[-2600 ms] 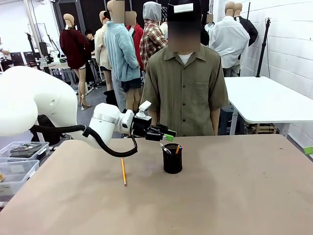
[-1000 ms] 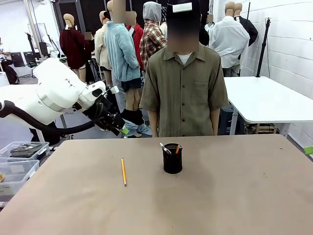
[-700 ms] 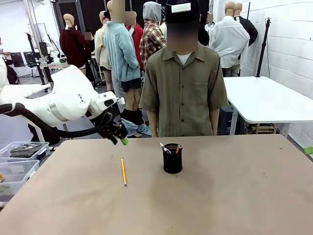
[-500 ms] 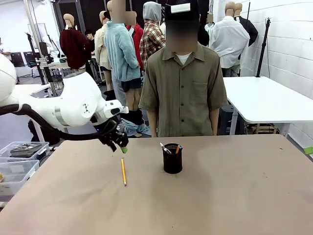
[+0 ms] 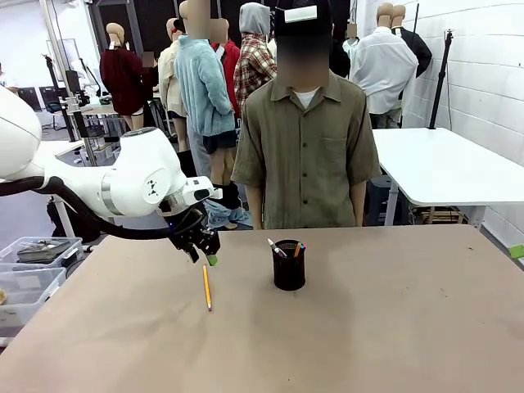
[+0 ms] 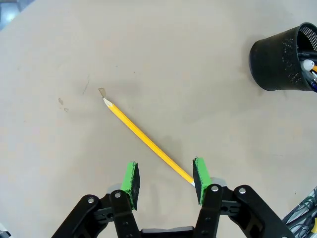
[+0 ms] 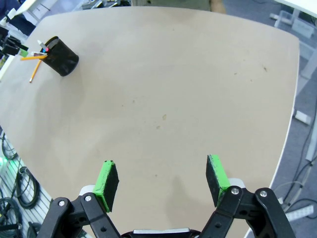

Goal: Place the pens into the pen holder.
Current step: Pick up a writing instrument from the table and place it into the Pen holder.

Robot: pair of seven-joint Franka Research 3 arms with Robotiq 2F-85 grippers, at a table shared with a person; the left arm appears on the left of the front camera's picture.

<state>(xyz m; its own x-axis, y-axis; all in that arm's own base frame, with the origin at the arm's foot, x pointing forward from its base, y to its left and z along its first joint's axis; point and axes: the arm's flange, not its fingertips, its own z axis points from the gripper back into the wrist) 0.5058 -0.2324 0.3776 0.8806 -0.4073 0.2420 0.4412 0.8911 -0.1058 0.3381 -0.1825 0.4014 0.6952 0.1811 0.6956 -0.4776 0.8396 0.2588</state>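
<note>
A yellow-orange pencil (image 5: 206, 287) (image 6: 147, 141) lies flat on the tan table, left of the pen holder. My left gripper (image 5: 210, 258) (image 6: 165, 176) hovers open just above the pencil's far end, one green pad on each side of the shaft. The black mesh pen holder (image 5: 288, 264) (image 6: 283, 60) (image 7: 61, 57) stands upright mid-table with a whitish pen (image 5: 276, 247) and other pens poking out of it. My right gripper (image 7: 162, 182) is open and empty high over the table's right part.
A person in an olive shirt (image 5: 307, 147) stands at the far edge, hands out of sight. Clear plastic bins (image 5: 33, 274) sit off the table's left side. A white table (image 5: 442, 168) stands at the back right.
My left arm has swung away from the pen holder, back to the left, then come down and right toward the pencil's far end. The pencil and holder have not moved.
</note>
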